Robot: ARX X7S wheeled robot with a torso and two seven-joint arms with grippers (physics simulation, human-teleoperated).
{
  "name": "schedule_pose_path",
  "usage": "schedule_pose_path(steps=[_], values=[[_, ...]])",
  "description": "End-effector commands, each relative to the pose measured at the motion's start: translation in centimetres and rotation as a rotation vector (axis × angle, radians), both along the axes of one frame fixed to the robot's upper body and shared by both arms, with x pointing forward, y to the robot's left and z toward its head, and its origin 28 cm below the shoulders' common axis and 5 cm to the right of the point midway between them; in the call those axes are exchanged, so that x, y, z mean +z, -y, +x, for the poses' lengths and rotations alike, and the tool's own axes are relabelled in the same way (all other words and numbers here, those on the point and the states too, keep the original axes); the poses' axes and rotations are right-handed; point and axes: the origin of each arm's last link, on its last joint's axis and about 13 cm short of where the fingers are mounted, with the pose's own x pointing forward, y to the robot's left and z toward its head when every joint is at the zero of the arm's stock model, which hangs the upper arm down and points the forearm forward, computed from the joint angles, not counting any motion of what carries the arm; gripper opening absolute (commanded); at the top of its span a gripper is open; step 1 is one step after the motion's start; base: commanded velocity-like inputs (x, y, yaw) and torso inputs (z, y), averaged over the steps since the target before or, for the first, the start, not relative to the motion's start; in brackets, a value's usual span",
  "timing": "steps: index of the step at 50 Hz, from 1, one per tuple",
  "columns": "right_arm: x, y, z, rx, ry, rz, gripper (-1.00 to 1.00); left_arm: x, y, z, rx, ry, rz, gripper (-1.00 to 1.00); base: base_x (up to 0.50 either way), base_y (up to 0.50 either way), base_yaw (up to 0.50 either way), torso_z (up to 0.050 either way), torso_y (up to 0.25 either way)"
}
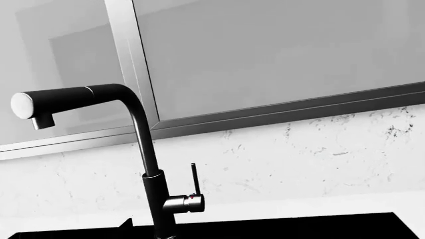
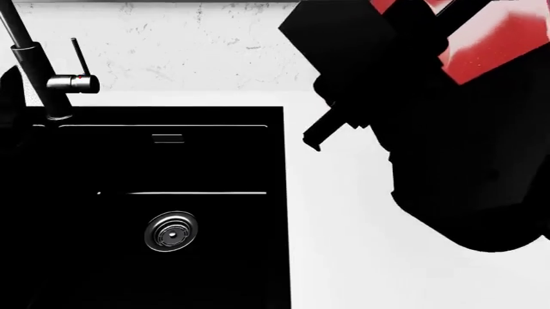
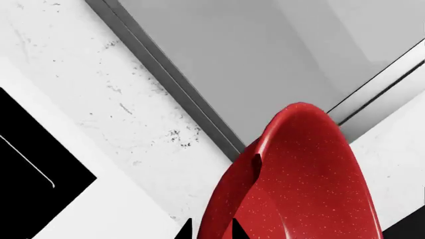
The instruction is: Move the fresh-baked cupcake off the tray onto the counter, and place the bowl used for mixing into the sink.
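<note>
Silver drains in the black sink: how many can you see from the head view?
1. The round silver drain sits in the near basin of the black rectangular sink; another may be hidden in darkness.

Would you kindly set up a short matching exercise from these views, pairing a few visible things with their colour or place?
Things:
1. bowl
2. sink
3. faucet
4. counter

Descriptions:
A. plain white surface beside the black basin
B. glossy red, lifted on the right arm
C. black, with a round silver drain
D. tall and dark, with a thin side lever

Pairs: 1-B, 2-C, 3-D, 4-A
</note>
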Motion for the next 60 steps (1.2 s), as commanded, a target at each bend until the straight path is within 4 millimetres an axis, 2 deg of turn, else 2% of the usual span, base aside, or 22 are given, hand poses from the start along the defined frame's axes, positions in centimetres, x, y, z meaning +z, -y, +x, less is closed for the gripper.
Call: schedule_pose_path(steps=[1, 3, 7, 23, 37, 60], values=[[0.9, -2.2, 0.4, 0.178, -0.067, -0.035, -1.0, -0.2, -0.2, -0.1, 0.004, -0.003, 0.0, 1.0, 0.0, 0.0, 0.0, 0.0, 0.0], [1.0, -2.4, 0.4, 0.184, -0.077, -0.012, -1.0, -0.2, -0.2, -0.1, 0.004, -0.003, 0.0, 1.0, 0.0, 0.0, 0.0, 0.0, 0.0], [1.2, -2.6, 0.7, 0.208, -0.117, 0.143, -1.0, -0.3, -0.3, 0.0, 0.004, -0.003, -0.001, 1.0, 0.0, 0.0, 0.0, 0.0, 0.0], [1.2, -3.7, 1.7, 0.281, -0.179, 0.315, -1.0, -0.4, -0.4, 0.0, 0.005, -0.004, -0.005, 1.0, 0.0, 0.0, 0.0, 0.0, 0.0], [1.3, -4.8, 2.0, 0.284, -0.151, 0.238, -1.0, -0.7, -0.5, 0.1, 0.005, -0.009, -0.01, 1.0, 0.0, 0.01, 0.0, 0.0, 0.0], [1.2, -3.5, 2.1, 0.219, -0.121, 0.23, -1.0, -0.9, -0.5, 0.0, 0.001, -0.019, -0.008, 1.0, 0.0, 0.5, 0.0, 0.0, 0.0]])
